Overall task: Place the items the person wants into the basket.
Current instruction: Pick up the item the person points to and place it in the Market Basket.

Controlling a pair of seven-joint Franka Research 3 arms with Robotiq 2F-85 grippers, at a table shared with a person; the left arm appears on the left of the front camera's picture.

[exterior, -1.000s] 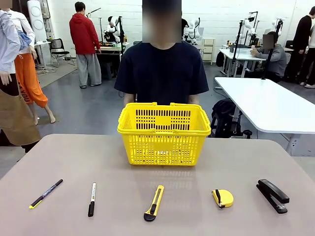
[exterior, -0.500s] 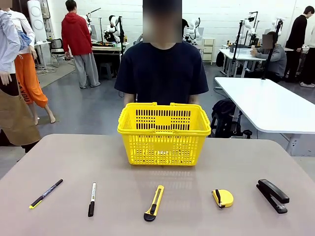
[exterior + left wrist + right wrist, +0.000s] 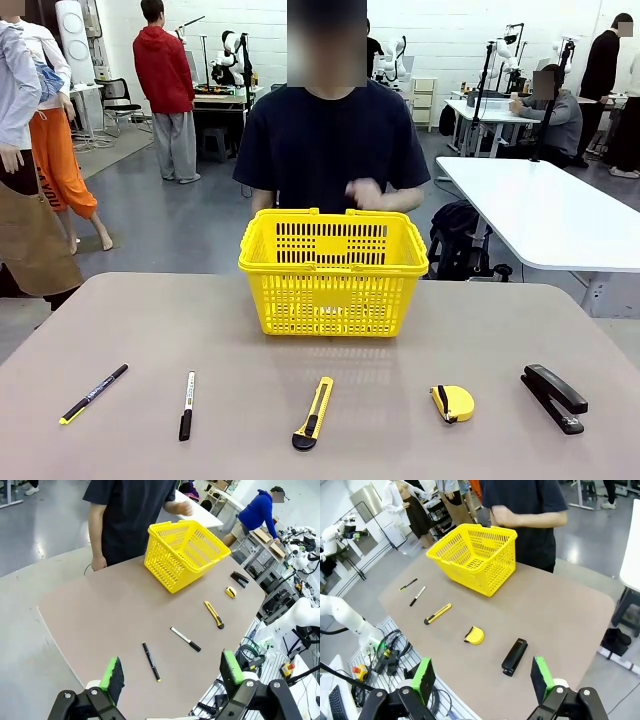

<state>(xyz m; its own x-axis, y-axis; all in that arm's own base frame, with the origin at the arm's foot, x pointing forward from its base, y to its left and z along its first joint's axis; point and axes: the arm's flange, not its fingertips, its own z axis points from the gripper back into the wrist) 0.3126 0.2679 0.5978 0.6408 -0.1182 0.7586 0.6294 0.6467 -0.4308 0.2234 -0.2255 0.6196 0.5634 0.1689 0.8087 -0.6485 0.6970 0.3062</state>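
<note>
Along the lower frame, pen (image 3: 93, 393), marker (image 3: 186, 405) and utility knife (image 3: 313, 412) are lying spaced apart, presumably for easy picking; the basket (image 3: 333, 272) is sitting at centre; left gripper (image 3: 171, 672) and right gripper (image 3: 481, 676) are gaping wide, empty.

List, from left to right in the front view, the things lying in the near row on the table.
pen → marker → utility knife → tape measure → stapler
</note>
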